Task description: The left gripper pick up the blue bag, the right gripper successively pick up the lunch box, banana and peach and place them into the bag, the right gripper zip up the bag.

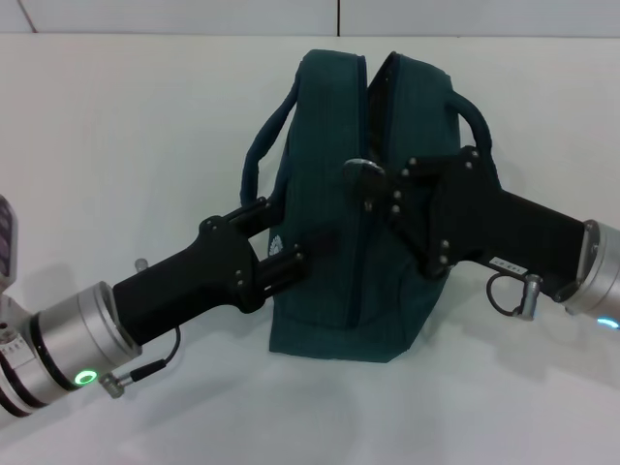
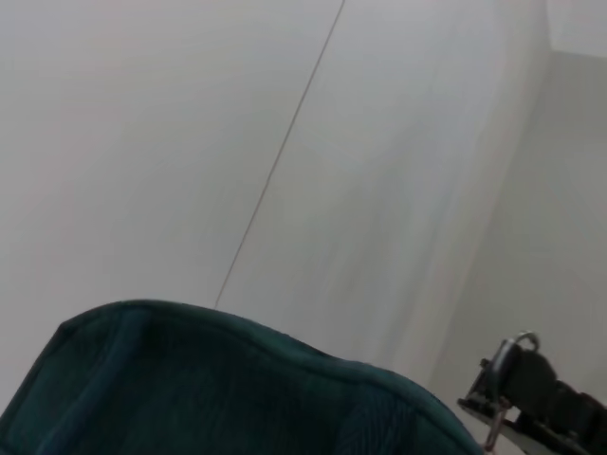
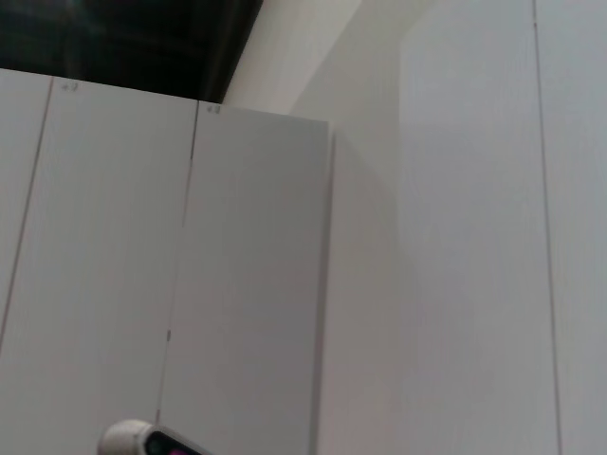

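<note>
The left gripper (image 1: 302,260) presses against the blue bag (image 1: 329,320) – fingers spread wide; the right gripper (image 1: 366,179) pinches narrowly at its zipper line.

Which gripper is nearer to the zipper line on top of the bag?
The right. The right gripper reaches over the top of the bag, directly at the zipper line. The left gripper is lower, against the bag's left side.

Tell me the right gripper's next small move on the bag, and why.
Probably draw the right gripper along the zipper line toward the bag's far end: it sits at the seam of the blue bag, which still gapes there, while the left gripper steadies its side.
</note>
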Controlling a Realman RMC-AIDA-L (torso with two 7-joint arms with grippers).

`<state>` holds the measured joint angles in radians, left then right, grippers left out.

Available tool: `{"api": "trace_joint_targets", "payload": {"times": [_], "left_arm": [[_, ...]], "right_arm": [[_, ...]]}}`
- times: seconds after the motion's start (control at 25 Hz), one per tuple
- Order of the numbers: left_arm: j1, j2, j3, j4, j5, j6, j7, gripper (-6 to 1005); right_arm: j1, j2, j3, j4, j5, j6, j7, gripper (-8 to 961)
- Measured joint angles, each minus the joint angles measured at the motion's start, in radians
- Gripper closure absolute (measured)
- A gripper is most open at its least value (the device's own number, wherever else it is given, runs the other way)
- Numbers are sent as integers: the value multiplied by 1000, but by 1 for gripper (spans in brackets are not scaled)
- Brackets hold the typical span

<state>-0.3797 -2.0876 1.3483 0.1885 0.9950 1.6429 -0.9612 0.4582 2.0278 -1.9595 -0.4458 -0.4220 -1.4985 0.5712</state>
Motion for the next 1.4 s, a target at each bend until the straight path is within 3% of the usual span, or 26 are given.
{"api": "trace_joint_targets", "payload": {"times": [0.44,0.88,1.4], "left_arm": [[-1,3,0,0,-13,5,67,718],[-12,0,11,-7,9,23,224,906],[-39,4,11,-1,114,-3,234,946]], "right_arm": [[-13,0,17,18,19,-7,-2,901],[-24,-1,55,32,41,-15,7,898],[-33,0,56,37,137,-52,8,895]]}}
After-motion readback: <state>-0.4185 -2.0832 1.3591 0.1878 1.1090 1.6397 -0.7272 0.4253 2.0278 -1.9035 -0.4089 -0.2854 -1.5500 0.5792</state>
